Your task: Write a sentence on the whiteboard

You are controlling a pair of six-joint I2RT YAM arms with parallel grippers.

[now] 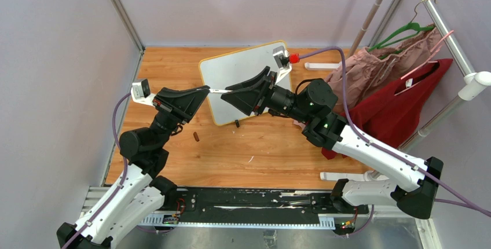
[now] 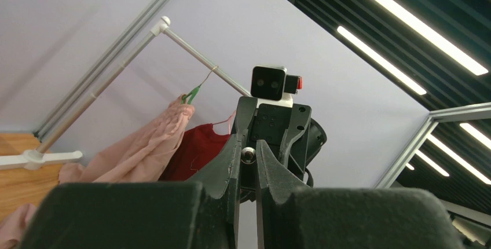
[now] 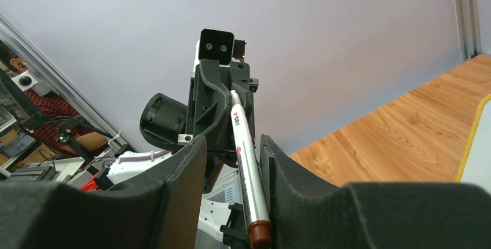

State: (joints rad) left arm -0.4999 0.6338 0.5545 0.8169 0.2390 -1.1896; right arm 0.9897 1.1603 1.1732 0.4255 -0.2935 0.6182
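**Marker held, board bare**

You had no writing to show. The whiteboard (image 1: 231, 66) sat toward the far side of the wooden surface (image 1: 260, 150), turned askew beneath the two arms. The part of its face not hidden by the right arm was bare, and no sentence showed on it.

The marker (image 1: 217, 91) hung above the board, bridging the two arms. Your left pincer (image 1: 204, 90) was clamped on one end. Your right pincer (image 1: 227, 92) stood around the other end, the one with the reddish-brown tip. Its fingers were apart, with a gap on one side, and not yet gripping.

I judge you were at preparation, likely uncapping or passing the marker across. All of the writing was left to do.
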